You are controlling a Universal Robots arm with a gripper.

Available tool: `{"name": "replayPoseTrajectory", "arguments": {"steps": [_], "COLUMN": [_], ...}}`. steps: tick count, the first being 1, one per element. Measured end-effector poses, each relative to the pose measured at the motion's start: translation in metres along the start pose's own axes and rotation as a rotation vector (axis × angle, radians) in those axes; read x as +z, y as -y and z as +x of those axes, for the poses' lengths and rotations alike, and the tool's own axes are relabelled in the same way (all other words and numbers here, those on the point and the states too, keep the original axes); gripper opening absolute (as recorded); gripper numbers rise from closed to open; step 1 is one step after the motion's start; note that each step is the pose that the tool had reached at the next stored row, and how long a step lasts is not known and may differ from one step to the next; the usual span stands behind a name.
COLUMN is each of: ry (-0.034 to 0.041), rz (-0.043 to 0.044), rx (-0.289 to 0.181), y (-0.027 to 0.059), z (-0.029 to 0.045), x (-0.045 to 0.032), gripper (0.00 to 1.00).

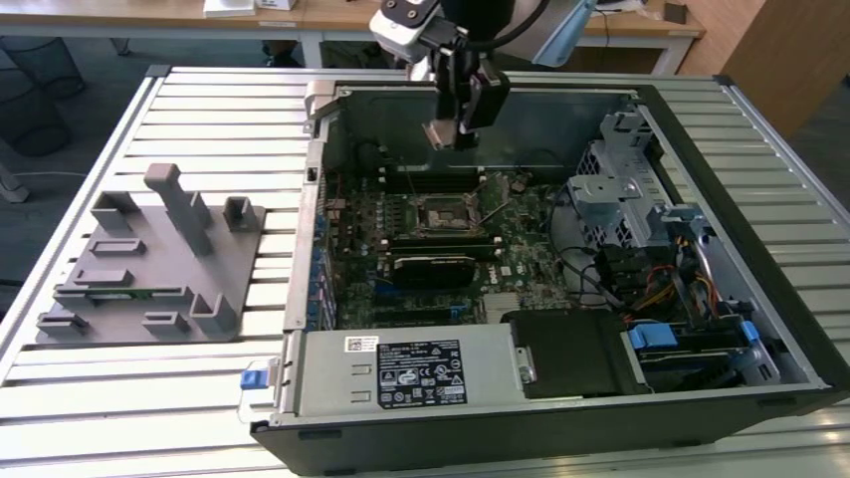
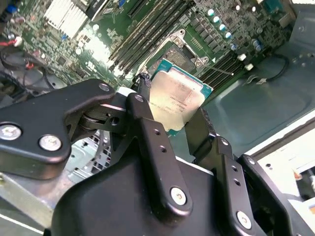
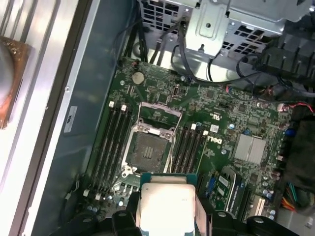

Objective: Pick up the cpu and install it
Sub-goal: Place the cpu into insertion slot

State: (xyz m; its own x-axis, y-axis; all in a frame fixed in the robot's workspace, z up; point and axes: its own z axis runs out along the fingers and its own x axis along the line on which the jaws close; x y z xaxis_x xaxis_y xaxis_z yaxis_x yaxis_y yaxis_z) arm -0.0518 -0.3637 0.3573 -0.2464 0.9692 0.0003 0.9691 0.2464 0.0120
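A grey plastic fixture (image 1: 153,264) sits on the slatted metal table (image 1: 213,110) at 9 o'clock from the open black computer case (image 1: 531,438) in the exterior view. At 12 o'clock from the dark square socket frame (image 1: 439,214), the black 2-fingered gripper (image 1: 463,129) pinches the small square silver-topped cpu (image 1: 439,134) by its edges, hanging above the green motherboard (image 1: 519,229).

cpu (image 3: 165,206) 1 | gripper (image 1: 456,131) 1 | socket (image 3: 147,147) 1 | fixture (image 1: 146,269) 1 | case (image 1: 531,438) 1 (one apiece)

Grey fixture (image 1: 146,269) on slatted table (image 1: 199,100) beside open PC case (image 1: 531,430) w/ PSU (image 1: 398,373)
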Motion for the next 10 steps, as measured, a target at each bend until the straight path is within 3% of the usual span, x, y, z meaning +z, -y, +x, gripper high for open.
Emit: {"name": "replayPoseTrajectory", "arguments": {"steps": [10], "ry": [0.0022], "rz": [-0.0008], "rx": [0.116], "y": [-0.0001], "z": [0.0004], "x": [0.0067], "gripper": [0.53]}}
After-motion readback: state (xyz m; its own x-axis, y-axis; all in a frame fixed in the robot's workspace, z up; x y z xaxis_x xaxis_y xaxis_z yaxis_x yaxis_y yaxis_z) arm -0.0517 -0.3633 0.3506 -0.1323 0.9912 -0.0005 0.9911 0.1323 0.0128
